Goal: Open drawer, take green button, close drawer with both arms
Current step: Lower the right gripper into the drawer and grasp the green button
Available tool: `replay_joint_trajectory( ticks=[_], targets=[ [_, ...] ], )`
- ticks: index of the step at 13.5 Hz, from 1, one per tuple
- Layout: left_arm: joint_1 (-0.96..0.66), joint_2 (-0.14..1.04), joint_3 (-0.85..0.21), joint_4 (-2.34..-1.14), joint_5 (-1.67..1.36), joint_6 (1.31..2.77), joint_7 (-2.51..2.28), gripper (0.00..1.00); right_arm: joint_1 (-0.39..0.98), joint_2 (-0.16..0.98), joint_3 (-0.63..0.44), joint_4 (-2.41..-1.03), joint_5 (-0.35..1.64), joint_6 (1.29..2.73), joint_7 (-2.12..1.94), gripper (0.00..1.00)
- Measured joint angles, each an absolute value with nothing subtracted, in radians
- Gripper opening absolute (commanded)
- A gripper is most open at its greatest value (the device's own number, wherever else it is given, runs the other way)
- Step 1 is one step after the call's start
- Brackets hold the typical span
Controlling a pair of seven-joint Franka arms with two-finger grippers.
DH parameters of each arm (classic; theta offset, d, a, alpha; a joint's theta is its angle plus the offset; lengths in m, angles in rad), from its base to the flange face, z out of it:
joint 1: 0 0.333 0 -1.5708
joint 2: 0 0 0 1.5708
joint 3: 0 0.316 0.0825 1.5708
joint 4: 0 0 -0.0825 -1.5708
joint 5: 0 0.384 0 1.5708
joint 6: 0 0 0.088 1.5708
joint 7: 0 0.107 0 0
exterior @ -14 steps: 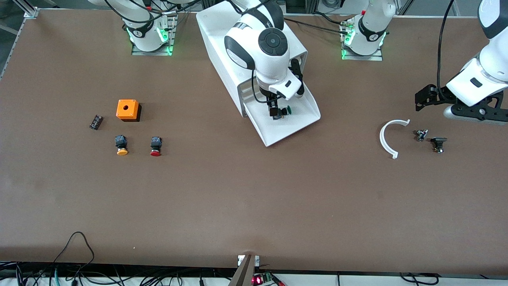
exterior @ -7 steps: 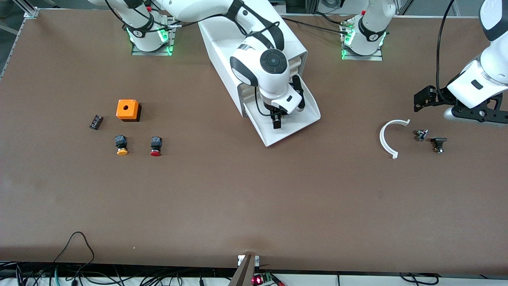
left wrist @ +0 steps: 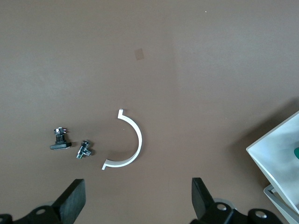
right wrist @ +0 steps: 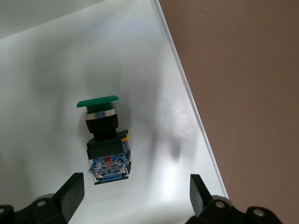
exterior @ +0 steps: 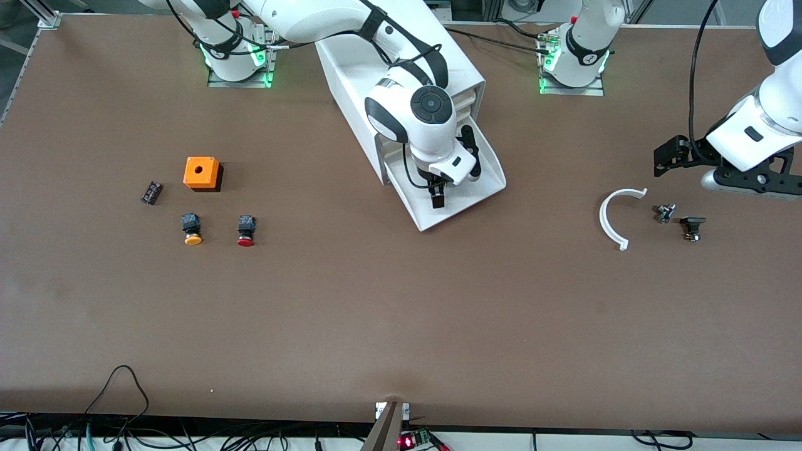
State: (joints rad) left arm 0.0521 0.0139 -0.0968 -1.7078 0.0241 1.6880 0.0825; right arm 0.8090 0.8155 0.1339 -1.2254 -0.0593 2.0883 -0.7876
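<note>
Right now the button [right wrist: 103, 140] lies on its side on the floor of the pulled-out drawer [exterior: 476, 188], green cap showing in the middle of my right wrist view, black body and blue base trailing from it. In the front view it is hidden under my right wrist. The drawer is the lowest one of the white cabinet [exterior: 357, 69], which sits in the upper middle of the front frame, and its tray sticks out toward the front camera.

My right gripper [exterior: 437, 194] hangs over the drawer directly above the button, fingers [right wrist: 70, 196] spread wide on either side of it and touching nothing.

My left gripper [exterior: 664, 160] hovers at the right edge of the front frame, over the worktop [exterior: 401, 313] at my left arm's end, waiting with its fingers [left wrist: 74, 200] spread and empty. Just below it in that frame lie a white curved clip [exterior: 611, 219], a small metal fitting [exterior: 665, 212] and a small black part [exterior: 692, 225].

At the left of the front frame, toward my right arm's end, an orange box [exterior: 201, 172] with a round hole stands beside a small dark block [exterior: 150, 192]. Nearer the front camera lie a yellow-capped button [exterior: 191, 229] and a red-capped button [exterior: 245, 230], side by side.
</note>
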Motion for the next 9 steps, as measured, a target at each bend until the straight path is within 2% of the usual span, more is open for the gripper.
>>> replay_joint_trajectory(
  ticks=[9],
  targets=[
    [0.052,0.018,-0.096,-1.705,0.024,1.688,0.082,1.0,0.814,0.82,0.157,-1.232,-0.059,2.08,-0.788,1.0]
  ],
)
